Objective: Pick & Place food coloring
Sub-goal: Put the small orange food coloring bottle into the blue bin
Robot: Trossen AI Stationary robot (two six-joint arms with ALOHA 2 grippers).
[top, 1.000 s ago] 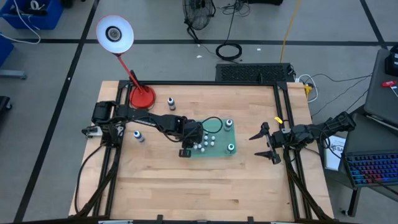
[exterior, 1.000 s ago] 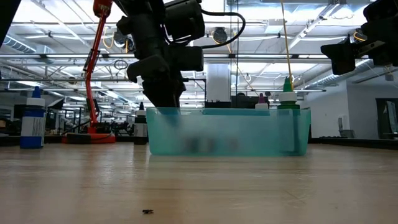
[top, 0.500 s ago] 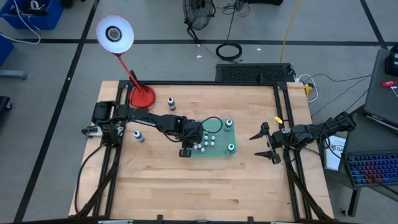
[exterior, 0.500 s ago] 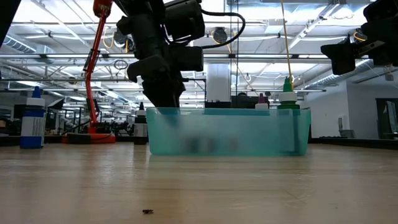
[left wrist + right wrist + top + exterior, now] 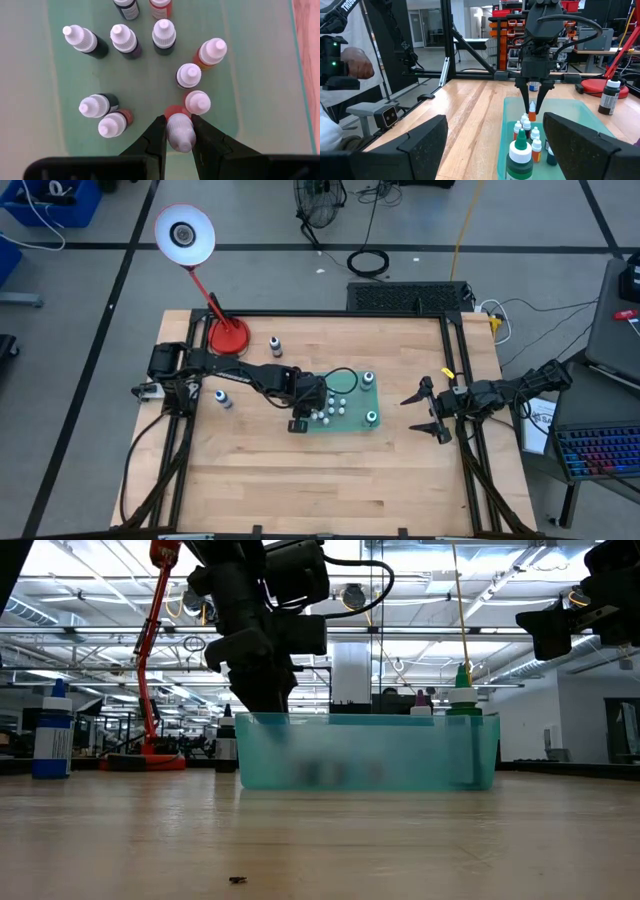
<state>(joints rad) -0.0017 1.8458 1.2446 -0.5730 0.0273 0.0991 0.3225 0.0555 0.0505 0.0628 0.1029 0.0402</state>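
Observation:
A translucent green tray (image 5: pixel 352 420) sits mid-table and holds several tiny white-capped food coloring bottles (image 5: pixel 122 39), standing upright on its floor, plus two larger ones, one green-topped and one purple-topped. My left gripper (image 5: pixel 178 120) reaches down into the tray's left part (image 5: pixel 314 407) and is shut on one small bottle. My right gripper (image 5: pixel 424 408) hangs open by the table's right edge, off the table in the low view (image 5: pixel 566 622), touching nothing. Two more bottles stand outside the tray: one (image 5: pixel 275 345) near the lamp base, one blue-topped (image 5: pixel 222 398) at the left. My left gripper pinches a small bottle with a red-orange body by its white cap (image 5: pixel 180 134), one finger (image 5: pixel 158 134) on each side. The fingers come from above, pointing down (image 5: pixel 532 102). The bottle stays roughly upright among its neighbours; whether its base rests on the tray floor I cannot tell.
A red round lamp base (image 5: pixel 229 336) with its stem and white shade (image 5: pixel 184 234) stands at the table's far left corner. The tray wall (image 5: pixel 370 752) rises around the bottles. Bare wood lies along the near side (image 5: pixel 320 480). A person's hand (image 5: pixel 356 62) shows beyond the table.

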